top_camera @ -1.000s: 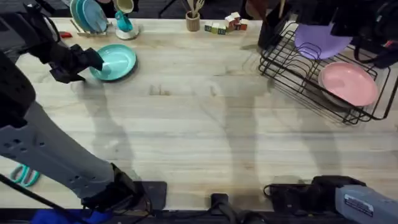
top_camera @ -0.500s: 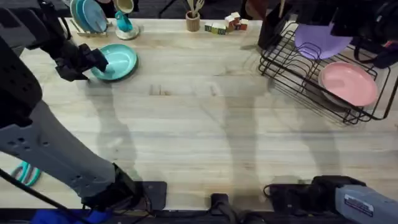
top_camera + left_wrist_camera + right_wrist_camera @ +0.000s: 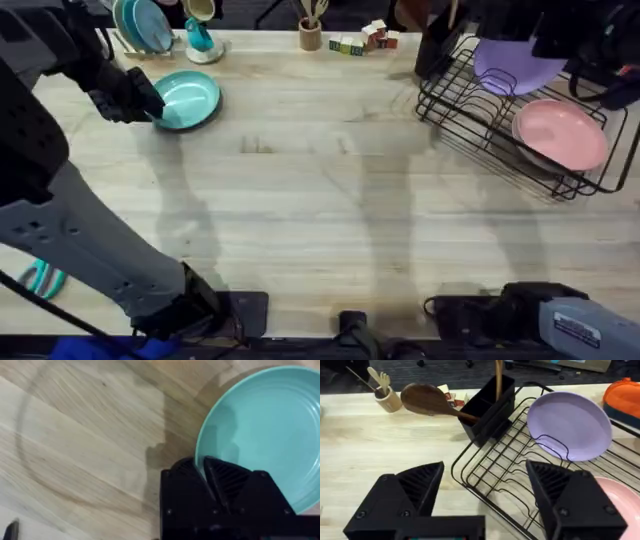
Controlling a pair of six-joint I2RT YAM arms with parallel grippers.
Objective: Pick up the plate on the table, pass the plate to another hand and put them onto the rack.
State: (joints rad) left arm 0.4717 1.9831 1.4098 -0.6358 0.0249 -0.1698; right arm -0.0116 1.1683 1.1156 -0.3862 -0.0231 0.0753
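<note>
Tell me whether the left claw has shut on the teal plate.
Shut on it: the left claw pinches the teal plate at its rim, fingers nearly touching.

Black claw fingers (ribbed inner faces), grey arm link

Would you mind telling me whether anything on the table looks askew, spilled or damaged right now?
Nothing stands out. The teal plate lies flat and intact on the table, and the pink plate and purple plate sit leaning in the rack.
</note>
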